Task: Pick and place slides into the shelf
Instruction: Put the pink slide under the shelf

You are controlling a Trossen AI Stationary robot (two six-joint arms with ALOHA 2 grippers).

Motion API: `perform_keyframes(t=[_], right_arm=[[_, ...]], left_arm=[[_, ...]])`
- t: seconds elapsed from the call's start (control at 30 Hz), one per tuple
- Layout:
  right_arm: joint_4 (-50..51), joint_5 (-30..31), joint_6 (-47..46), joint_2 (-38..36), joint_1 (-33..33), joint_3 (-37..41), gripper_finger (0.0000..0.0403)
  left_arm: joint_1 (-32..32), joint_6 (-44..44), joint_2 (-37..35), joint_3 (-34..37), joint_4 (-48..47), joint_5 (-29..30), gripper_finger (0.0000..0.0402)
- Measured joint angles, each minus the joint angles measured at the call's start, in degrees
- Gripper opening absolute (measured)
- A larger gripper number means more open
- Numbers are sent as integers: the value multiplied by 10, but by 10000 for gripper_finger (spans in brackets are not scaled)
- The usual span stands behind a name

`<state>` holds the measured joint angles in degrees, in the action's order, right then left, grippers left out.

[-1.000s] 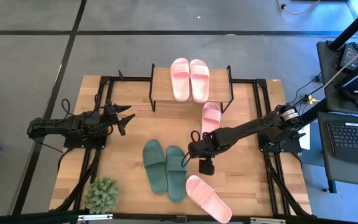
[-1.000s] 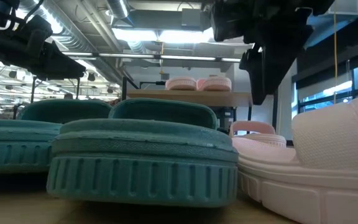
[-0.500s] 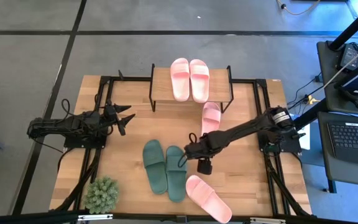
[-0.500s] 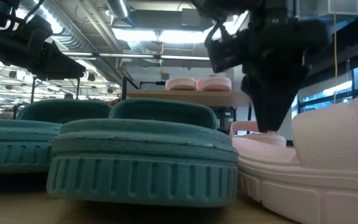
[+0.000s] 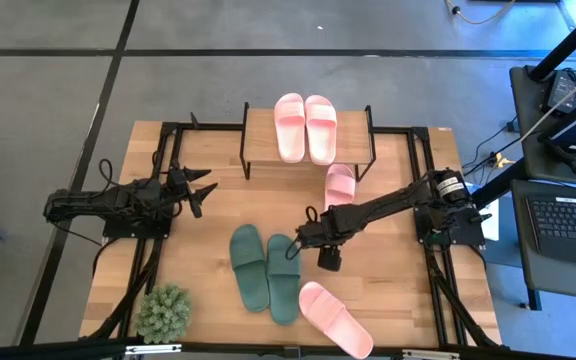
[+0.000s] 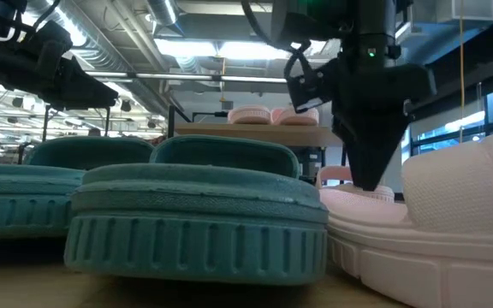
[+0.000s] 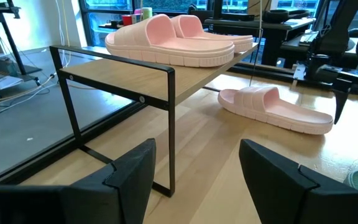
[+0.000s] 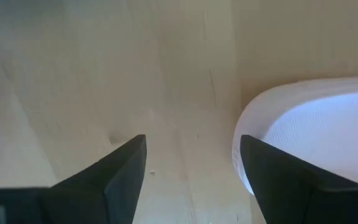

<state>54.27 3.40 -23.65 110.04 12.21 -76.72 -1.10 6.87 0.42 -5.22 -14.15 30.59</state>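
— Pink foam on the shelf [image 5: 263,145]: how many slides sit up there?

— Two pink slides [image 5: 305,127], side by side on the light top board. The left wrist view shows them from the side, lying flat on the board above the black frame.

— And the others?

— A third pink slide [image 5: 339,187] lies on the table [image 5: 208,210] just in front of the shelf, toward its right end. The two green slides [image 5: 265,270] lie side by side near the table's middle. A fourth pink slide [image 5: 335,318] lies at an angle near the front edge, just right of the green pair.

— Where is the right gripper [image 5: 303,236]?

— Reached across from the right side, low over the table, between the third pink slide and the green pair. In the low view it hangs point-down close above the wood.

— Fingers?

— Parted, with nothing between them. The right wrist view shows bare wood in the gap and a pale slide edge [image 8: 309,137] just beside one finger [image 8: 278,177]; I cannot tell whether they touch.

— And the left gripper [image 5: 200,187]?

— It waits over the table's left side, left of the shelf, fingers spread and holding nothing. A small green plant [image 5: 164,312] sits at the front left corner.
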Motion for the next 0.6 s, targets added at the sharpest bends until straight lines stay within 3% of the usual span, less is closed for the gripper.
perform_keyframes(t=[0.3,0.6], right_arm=[[-60,-5,-11,-1,0,68,261],[-65,-6,15,-2,0,76,261]], left_arm=[[0,0,0,0,0,0,224],[0,1,0,0,0,0,224]])
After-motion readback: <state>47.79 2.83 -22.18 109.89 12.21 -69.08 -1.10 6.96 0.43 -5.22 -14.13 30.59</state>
